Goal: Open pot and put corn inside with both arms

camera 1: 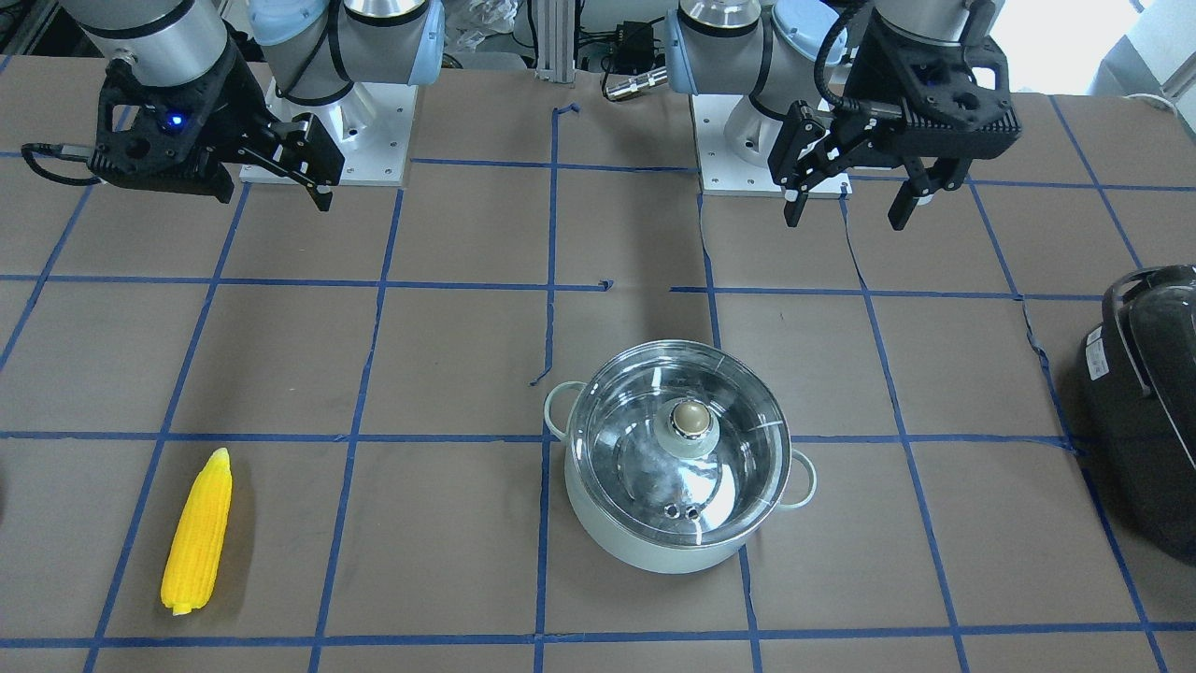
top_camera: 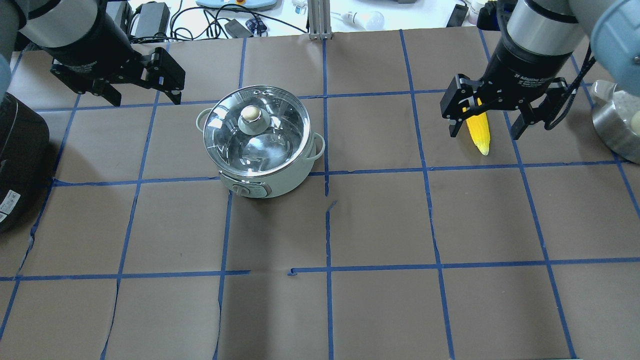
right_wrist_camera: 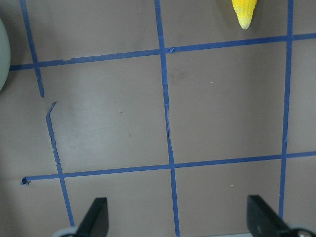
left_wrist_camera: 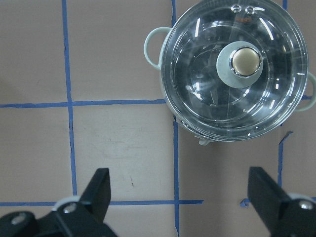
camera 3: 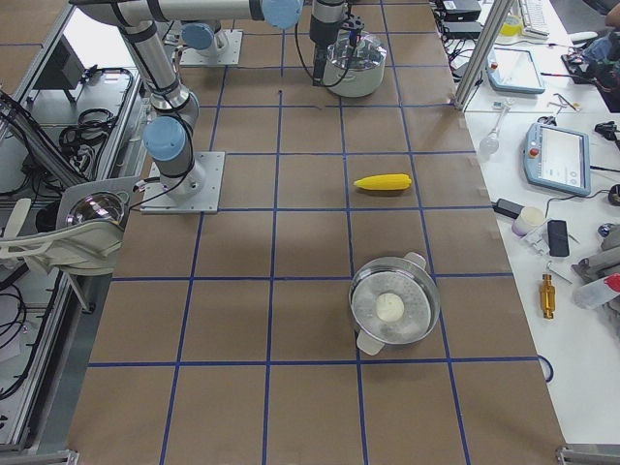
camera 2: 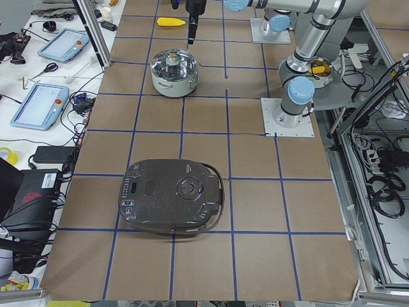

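The pale mint pot (top_camera: 280, 182) stands left of the table's middle with its glass lid (top_camera: 280, 125) and round knob (top_camera: 251, 114) on. It also shows in the front view (camera 1: 635, 547) and the left wrist view (left_wrist_camera: 170, 106). My left gripper (top_camera: 145, 97) is open and empty, raised to the left of the pot. The yellow corn (camera 1: 198, 533) lies flat on the table. In the overhead view the corn (top_camera: 480, 140) is partly hidden by my right gripper (top_camera: 485, 131), which hangs open and empty above it. Only the corn's tip (right_wrist_camera: 244, 12) shows in the right wrist view.
A black appliance (top_camera: 20, 160) sits at the table's left end, also in the front view (camera 1: 1145, 402). A second, steel pot without a lid (camera 3: 392, 308) stands beyond the corn at the right end. Blue tape lines grid the brown table (top_camera: 380, 220).
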